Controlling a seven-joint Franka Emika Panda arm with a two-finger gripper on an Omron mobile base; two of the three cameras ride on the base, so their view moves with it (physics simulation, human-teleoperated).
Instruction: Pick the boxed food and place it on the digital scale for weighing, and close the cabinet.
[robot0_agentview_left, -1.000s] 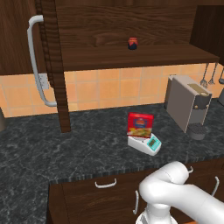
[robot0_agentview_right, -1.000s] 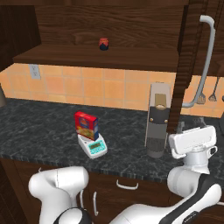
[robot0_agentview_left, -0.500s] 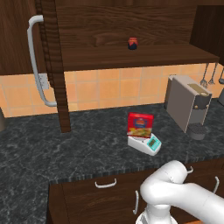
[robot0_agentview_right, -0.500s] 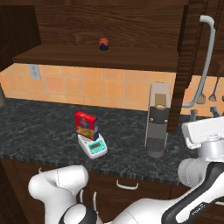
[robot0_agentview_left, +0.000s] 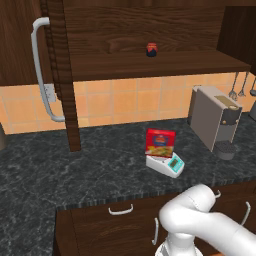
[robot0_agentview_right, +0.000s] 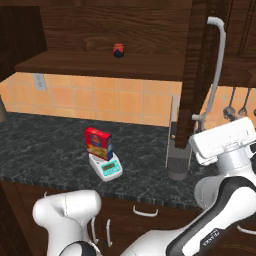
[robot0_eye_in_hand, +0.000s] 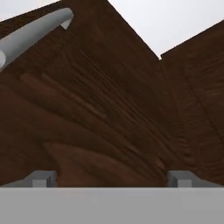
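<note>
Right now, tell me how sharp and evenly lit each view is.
Left base view: evenly lit, boxed food crisp on the digital scale. Right base view: sharp, dim under the cabinet. Hand view: wood grain smeared, too close.

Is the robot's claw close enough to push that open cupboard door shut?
Probably yes. The claw is open and points straight at the brown door, with nothing between them. The door's grey handle hangs just above the hand. The food box already stands on the scale.
</note>
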